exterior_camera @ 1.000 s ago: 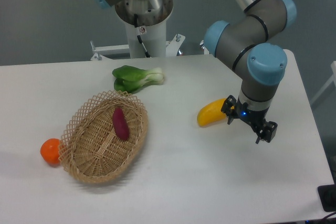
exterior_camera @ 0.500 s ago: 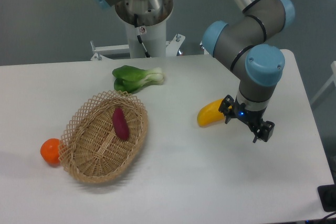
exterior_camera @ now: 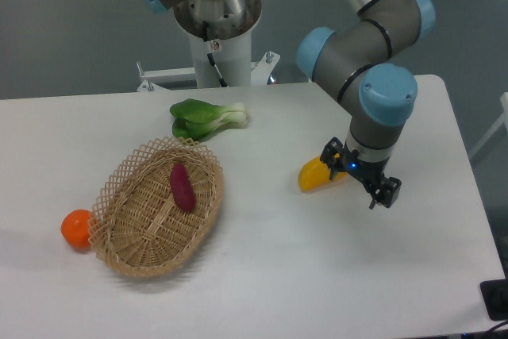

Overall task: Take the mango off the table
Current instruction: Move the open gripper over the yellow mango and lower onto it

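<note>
approach step: gripper [exterior_camera: 359,177] hangs over the orange end of the mango [exterior_camera: 314,175] on the table [exterior_camera: 317,275], right of the basket [exterior_camera: 159,206]. jaws look spread, empty. next: centre, descend, close.

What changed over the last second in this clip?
The gripper and wrist slid left across the picture, now covering the mango's right end; no grasp is visible. The mango, basket, purple vegetable, orange and greens stayed put.

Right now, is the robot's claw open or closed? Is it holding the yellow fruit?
Gripper: open, hanging above the mango, which lies on the table. Holding nothing.
</note>
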Tool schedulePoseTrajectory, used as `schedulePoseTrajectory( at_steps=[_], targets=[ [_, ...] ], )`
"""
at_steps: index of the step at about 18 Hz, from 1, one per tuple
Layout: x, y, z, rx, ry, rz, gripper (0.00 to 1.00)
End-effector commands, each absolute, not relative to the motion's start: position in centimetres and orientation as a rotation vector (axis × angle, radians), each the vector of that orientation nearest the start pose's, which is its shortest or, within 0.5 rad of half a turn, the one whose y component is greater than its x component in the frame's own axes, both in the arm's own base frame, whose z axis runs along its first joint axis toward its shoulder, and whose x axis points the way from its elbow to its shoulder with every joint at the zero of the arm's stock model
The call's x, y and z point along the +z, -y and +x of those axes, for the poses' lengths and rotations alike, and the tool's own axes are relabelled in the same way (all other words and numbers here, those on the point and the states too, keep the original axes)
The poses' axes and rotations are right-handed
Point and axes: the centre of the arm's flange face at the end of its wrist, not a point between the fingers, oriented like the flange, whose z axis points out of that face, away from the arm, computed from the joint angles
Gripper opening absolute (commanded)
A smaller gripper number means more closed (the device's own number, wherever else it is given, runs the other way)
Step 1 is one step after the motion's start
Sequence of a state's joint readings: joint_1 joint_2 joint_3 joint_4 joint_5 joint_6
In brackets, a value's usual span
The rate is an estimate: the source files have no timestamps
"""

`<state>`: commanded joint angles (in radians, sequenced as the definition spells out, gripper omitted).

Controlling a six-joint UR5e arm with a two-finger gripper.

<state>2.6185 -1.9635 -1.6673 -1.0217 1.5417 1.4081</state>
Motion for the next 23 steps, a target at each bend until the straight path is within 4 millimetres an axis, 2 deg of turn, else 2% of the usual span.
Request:
schedulePoseTrajectory(
  at_steps=[2,5,8,12,17,19,21,23],
  targets=[
    [27.2,-41.8,-45.2,0.055,-0.575,-3.044,1.0],
    [26.5,-40.9,-43.9,0.023,-0.697,-3.026,1.0],
    [26.6,-40.4,-43.7,0.02,-0.741,-3.013,1.0],
    [25.9,-39.8,-43.1,-0.009,-0.787,-3.005,1.0],
    [24.9,-38.8,-41.5,-0.052,-0.949,-2.965,1.0],
    [25.1,-38.7,-41.5,-0.04,-0.943,-2.969,1.0],
    [25.6,-39.0,-42.6,0.056,-0.923,-2.965,1.0],
    [24.9,-38.9,-42.6,0.079,-0.901,-2.973,1.0]
  ],
)
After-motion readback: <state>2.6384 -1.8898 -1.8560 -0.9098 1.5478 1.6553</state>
